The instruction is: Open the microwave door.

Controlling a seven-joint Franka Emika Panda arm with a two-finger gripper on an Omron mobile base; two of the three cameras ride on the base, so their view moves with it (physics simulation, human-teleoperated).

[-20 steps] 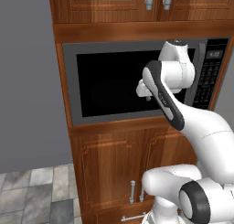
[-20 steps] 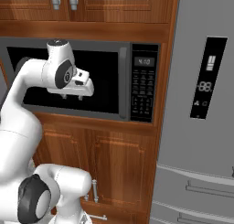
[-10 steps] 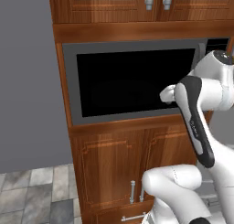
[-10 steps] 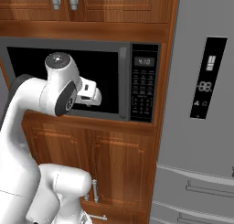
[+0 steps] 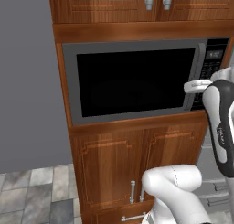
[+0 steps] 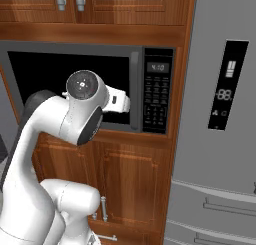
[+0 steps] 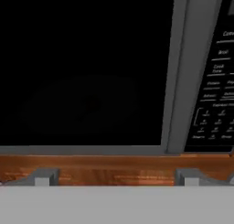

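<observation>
Door: the microwave door sits flush in its grey frame, closed, black glass dark (no gap at any edge)
Handle: the vertical grey handle runs down the door's right edge, just left of the keypad; in the hand view the handle stands between the glass and the keypad
Gripper: the gripper faces the door's lower right part, aimed at the wooden ledge under the microwave; the fingertips rise well apart at the bottom of the hand view, so the jaws are spread with nothing between them
Contact: fingers clear of door and handle, the handle lying above and to the right of the gap between them
Arm: in the left base view the white hand hangs in front of the handle's lower half
Surroundings: wooden cabinets below and above the microwave, a grey fridge to its right
</observation>
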